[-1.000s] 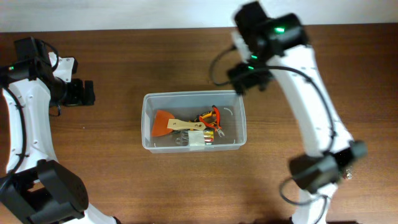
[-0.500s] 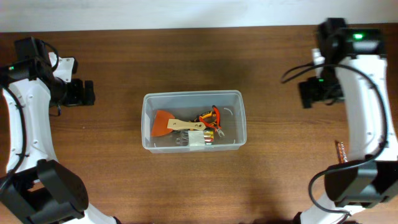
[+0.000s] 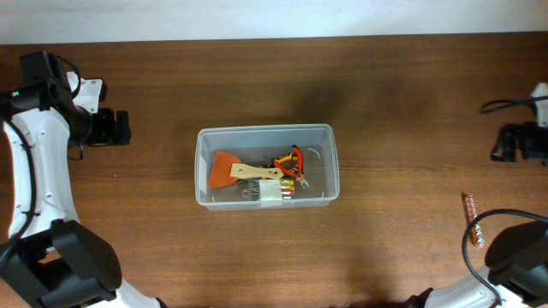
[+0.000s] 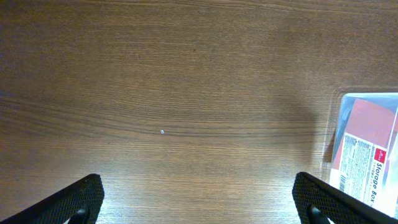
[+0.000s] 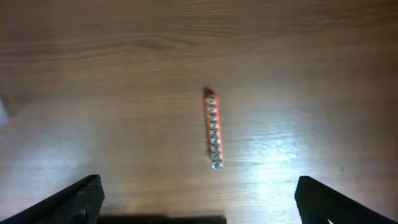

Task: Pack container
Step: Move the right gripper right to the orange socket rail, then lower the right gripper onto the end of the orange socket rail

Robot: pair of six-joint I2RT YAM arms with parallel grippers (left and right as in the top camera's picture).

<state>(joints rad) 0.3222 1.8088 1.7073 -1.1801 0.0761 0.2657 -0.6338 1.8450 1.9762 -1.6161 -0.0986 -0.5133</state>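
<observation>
— What sits mid-table (image 3: pixel 385 85)?

— The container (image 3: pixel 202 171), clear, its long side running left to right.

— Anything inside?

— An orange scraper (image 3: pixel 224 169) with a pale wooden handle at the left end. Right of it are orange-handled pliers (image 3: pixel 291 161). A small whitish piece (image 3: pixel 272 193) lies against the near wall; I can't make out what it is.

— And the arms?

— The left gripper (image 3: pixel 118 127) is over bare wood at the left, about level with the container's far wall and well apart from it. The right gripper (image 3: pixel 501 144) is at the right edge, partly cut off. From above I can't tell how either one's jaws stand.

— Anything else?

— A slim orange strip (image 3: pixel 470 208) lies on the wood, nearer than the right gripper.
</observation>
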